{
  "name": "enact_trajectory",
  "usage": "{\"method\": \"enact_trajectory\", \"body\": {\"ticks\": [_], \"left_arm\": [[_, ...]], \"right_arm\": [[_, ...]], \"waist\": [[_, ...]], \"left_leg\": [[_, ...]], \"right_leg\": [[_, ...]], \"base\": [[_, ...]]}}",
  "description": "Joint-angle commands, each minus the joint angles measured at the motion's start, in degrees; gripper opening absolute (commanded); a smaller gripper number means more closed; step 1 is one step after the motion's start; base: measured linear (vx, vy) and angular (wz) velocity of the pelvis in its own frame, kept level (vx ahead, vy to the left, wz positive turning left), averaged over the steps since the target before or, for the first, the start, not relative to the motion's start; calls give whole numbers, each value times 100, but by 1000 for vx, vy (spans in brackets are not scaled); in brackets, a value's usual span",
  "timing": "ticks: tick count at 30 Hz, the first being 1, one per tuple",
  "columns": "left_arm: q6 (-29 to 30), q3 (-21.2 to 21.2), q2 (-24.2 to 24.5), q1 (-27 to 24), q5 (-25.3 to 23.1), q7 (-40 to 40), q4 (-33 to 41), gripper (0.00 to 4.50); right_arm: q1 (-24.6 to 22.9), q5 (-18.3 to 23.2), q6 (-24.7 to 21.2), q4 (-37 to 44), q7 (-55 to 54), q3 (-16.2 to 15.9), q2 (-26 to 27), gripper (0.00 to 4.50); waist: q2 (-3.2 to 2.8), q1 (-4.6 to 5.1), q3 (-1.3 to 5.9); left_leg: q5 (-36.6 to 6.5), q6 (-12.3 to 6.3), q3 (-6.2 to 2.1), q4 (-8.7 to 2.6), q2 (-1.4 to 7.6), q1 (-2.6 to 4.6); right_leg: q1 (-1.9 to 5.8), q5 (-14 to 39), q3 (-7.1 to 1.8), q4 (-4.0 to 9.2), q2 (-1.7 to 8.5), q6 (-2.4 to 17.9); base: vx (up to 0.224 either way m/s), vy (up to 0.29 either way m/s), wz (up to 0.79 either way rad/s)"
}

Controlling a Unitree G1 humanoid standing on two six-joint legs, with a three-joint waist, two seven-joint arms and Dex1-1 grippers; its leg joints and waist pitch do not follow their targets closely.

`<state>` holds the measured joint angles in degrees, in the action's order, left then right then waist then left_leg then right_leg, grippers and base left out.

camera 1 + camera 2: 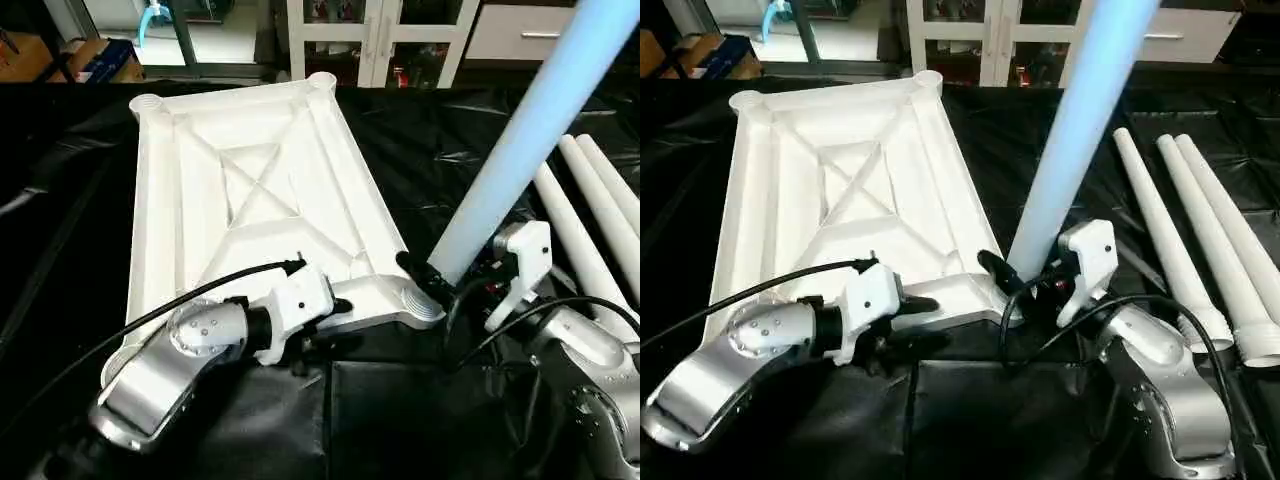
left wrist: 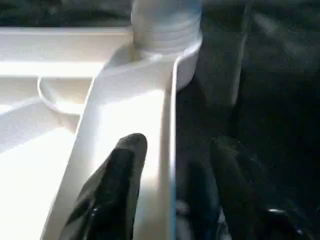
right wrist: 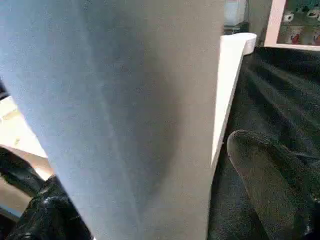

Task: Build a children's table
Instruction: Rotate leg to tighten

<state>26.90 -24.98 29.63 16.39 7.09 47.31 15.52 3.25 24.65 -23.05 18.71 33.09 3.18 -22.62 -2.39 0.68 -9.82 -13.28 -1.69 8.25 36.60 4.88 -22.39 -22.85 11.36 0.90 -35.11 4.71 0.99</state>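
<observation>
Nearest the camera: the two silver forearms, low in the head views; the left gripper [image 1: 925, 320] reaches in at the near edge of the table top [image 1: 250, 190], the right gripper [image 1: 1025, 280] at the foot of the standing leg [image 1: 1070, 140].

Table top: lies upside down on the black sheet [image 1: 420, 150], X-ribbed underside up, round sockets at the corners, long side running away from the robot.

Standing leg: upright, leaning slightly, its threaded foot [image 2: 167, 25] sitting in the near right corner socket [image 1: 420, 300] (how deep it is seated I cannot tell).

Left gripper state: its black fingers [image 2: 117, 185] straddle the top's near rim, one inside the rim and one outside on the sheet; there is a gap at the rim, so it reads as partly open and not clamped (no firm hold that I can make out).

Right gripper state: jaws spread wide around the bottom of the standing leg, one finger [image 3: 270, 175] showing clear of the tube on one side; whether it presses the tube I cannot tell.

Spare legs: three white legs [image 1: 1200, 240] lie side by side on the sheet to the right of the right arm, well apart from the top.

Step in hand: fitting the first leg into its socket, in my judgement.

Next move calls for: a steady top and a firm closing on the leg near its foot, then turning or pressing it home while it stays square to the socket.
</observation>
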Motion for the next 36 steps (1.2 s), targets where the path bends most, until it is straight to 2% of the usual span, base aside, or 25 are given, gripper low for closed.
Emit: {"method": "enact_trajectory", "body": {"ticks": [1, 5, 8, 9, 10, 12, 14, 17, 18, 22, 23, 24, 28, 30, 33, 36], "left_arm": [[-82, -55, 106, -20, -120, 85, -89, 265], [-92, -5, 119, -1, -130, 94, -171, 308], [-47, -13, 111, -6, -49, 137, -174, 321], [-42, -37, 110, -9, -50, 139, -173, 340], [-29, -95, 102, -4, -133, 105, -208, 340], [-41, -159, 65, 22, -308, -15, -316, 355], [-66, -160, 41, 34, -367, -65, -372, 321], [-56, -120, -29, 59, -369, -100, -494, 322], [-13, -96, -57, 62, -350, -123, -517, 281], [145, -119, -42, 78, -413, -161, -557, 273], [193, -128, -30, 80, -444, -181, -559, 260], [230, -124, -36, 79, -469, -191, -561, 242], [334, -123, -83, 110, -417, -142, -565, 223], [383, -161, -85, 116, -423, -117, -554, 189], [437, -267, -47, 94, -459, -72, -487, 180], [556, -380, 17, 58, -507, -20, -412, 150]], "right_arm": [[-125, 86, -67, 235, 86, 124, -100, 390], [-211, 173, -106, 345, 158, 115, -196, 390], [-266, 201, -123, 405, 228, 112, -222, 390], [-271, 198, -121, 409, 231, 112, -221, 390], [-275, 192, -113, 420, 219, 105, -222, 390], [-269, 188, -106, 440, 181, 94, -215, 390], [-267, 194, -110, 453, 166, 93, -211, 390], [-295, 198, -115, 511, 148, 85, -209, 390], [-312, 190, -109, 523, 146, 87, -212, 390], [-347, 177, -114, 554, 150, 122, -209, 390], [-352, 183, -118, 564, 145, 132, -209, 390], [-358, 194, -121, 574, 137, 139, -215, 390], [-390, 237, -118, 598, 140, 157, -244, 390], [-418, 251, -116, 615, 163, 157, -260, 390], [-437, 241, -108, 622, 171, 156, -272, 390], [-430, 223, -89, 607, 146, 167, -274, 390]], "waist": [[17, -19, 420], [20, -32, 390], [14, -38, 367], [11, -39, 364], [-12, -44, 359], [-21, -41, 351], [-7, -41, 350], [-21, -63, 344], [-22, -64, 342], [-32, -76, 333], [-44, -77, 328], [-32, -69, 327], [-36, -77, 307], [-32, -75, 307], [-22, -78, 310], [-35, -77, 320]], "left_leg": [[4, -746, -312, -550, 712, 113], [-242, -708, -319, -579, 726, 106], [-511, -592, -326, -609, 735, 110], [-574, -557, -326, -616, 740, 113], [-593, -525, -334, -620, 739, 112], [-657, -483, -335, -630, 742, 112], [-726, -454, -329, -634, 742, 115], [-778, -419, -317, -644, 737, 126], [-805, -400, -317, -650, 737, 116], [-933, -343, -296, -677, 746, 129], [-951, -331, -299, -680, 746, 128], [-976, -321, -299, -687, 747, 116], [-1139, -263, -291, -708, 750, 128], [-1178, -238, -289, -715, 752, 124], [-1091, -272, -282, -720, 751, 119], [-919, -354, -282, -722, 752, 115]], "right_leg": [[266, -270, -229, 267, 486, 1685], [268, -9, -236, 294, 502, 1733], [258, 227, -244, 316, 502, 1727], [253, 271, -249, 321, 505, 1721], [249, 268, -249, 317, 505, 1711], [246, 286, -251, 325, 502, 1697], [251, 343, -261, 346, 511, 1676], [237, 444, -265, 360, 510, 1645], [241, 483, -265, 360, 509, 1629], [216, 609, -268, 384, 510, 1580], [212, 626, -267, 381, 510, 1574], [221, 652, -267, 386, 513, 1557], [199, 917, -278, 419, 523, 1494], [201, 997, -282, 429, 528, 1462], [200, 962, -287, 440, 535, 1423], [206, 777, -282, 429, 531, 1437]], "base": [[0, 0, 0], [0, 0, 0], [0, 0, 0], [0, 0, 0], [0, 0, 0], [0, 0, 0], [0, 0, 0], [0, 0, 0], [0, 0, 0], [0, 0, 0], [0, 0, 0], [0, 0, 0], [0, 0, 0], [0, 0, 0], [0, 0, 0], [0, 0, 0]]}}
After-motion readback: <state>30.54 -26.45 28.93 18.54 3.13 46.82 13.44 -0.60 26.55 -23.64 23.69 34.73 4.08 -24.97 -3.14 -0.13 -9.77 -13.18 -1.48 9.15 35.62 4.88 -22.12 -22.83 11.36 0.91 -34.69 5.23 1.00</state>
